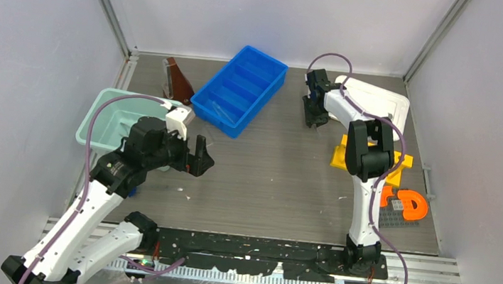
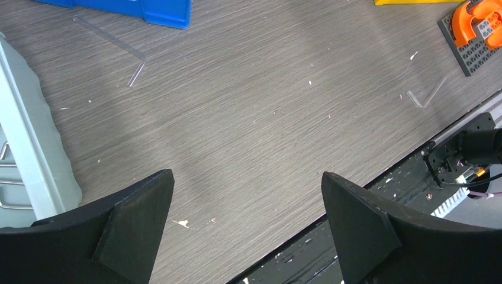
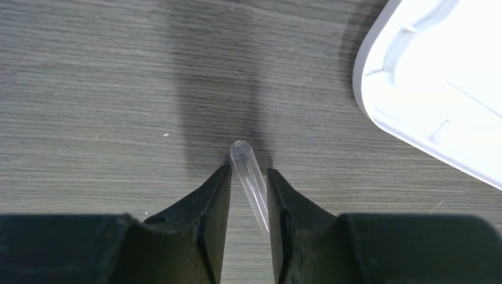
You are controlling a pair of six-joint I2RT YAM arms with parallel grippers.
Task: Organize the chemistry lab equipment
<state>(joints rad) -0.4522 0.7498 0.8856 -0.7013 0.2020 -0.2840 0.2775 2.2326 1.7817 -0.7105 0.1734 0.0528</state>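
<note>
My right gripper (image 3: 248,170) is low over the table and closed to a narrow gap on a thin clear glass tube (image 3: 250,180), which sits slanted between the fingers. In the top view this gripper (image 1: 313,115) is just left of the white lid (image 1: 382,100). The lid's corner also shows in the right wrist view (image 3: 438,89). My left gripper (image 2: 246,173) is wide open and empty over bare table, right of the teal basin (image 1: 104,122). Clear glass rods (image 2: 135,74) lie near the blue bin (image 1: 240,91). Another rod (image 2: 427,97) lies near the front edge. The yellow rack (image 1: 404,161) is partly hidden behind the right arm.
A brown wedge-shaped object (image 1: 179,82) stands just left of the blue bin. An orange piece (image 1: 410,201) sits on a grey studded plate (image 1: 390,218) at the right. Silver metal bars (image 2: 5,177) show inside the basin. The black rail (image 1: 258,246) runs along the front edge.
</note>
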